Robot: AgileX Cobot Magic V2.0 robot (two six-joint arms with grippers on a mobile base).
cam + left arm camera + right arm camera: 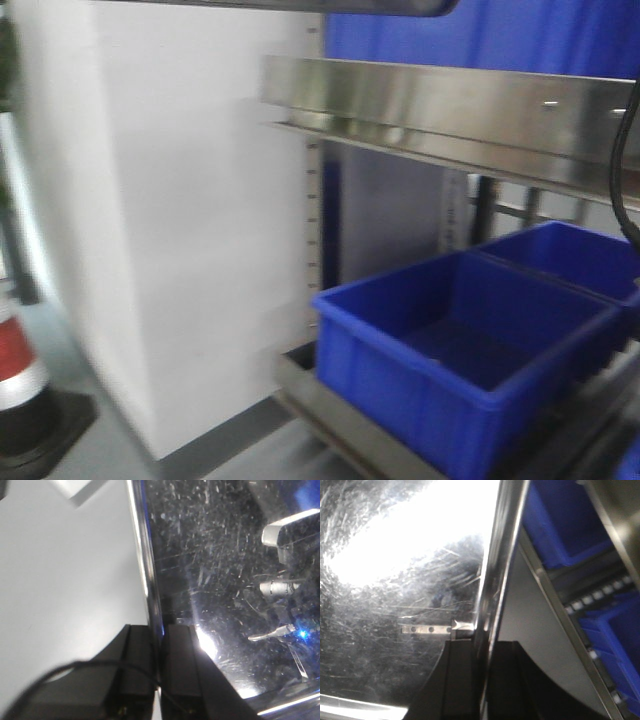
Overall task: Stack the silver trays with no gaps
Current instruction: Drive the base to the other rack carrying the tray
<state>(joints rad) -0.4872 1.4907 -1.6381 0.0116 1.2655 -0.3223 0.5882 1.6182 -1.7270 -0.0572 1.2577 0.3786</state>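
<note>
the step in hand is judged to be the carrying of a silver tray to a stack, held at two edges. to do it well, the tray should be brought down level, its corners lined up over the tray below, and both sides lowered at one rate so that no rim rides up and no gap is left; release is best delayed until the tray is fully seated. the tray to be stacked upon is shown in no view, so its place cannot be told.

in the front view a traffic cone is seen at the far left, then a white panel, then the steel shelf rail above and two blue bins below at the right; neither arm is seen there.

in the left wrist view the left gripper is clenched on the tray's thin rim, one finger on each side, with the scratched tray floor spread to the right. in the right wrist view the right gripper is likewise clamped on a rim, with the glaring tray floor to its left and blue bins beyond to the right. in each view the rim runs straight ahead from between the fingers. it is judged, not seen, that one tray is held by both from opposite sides.
</note>
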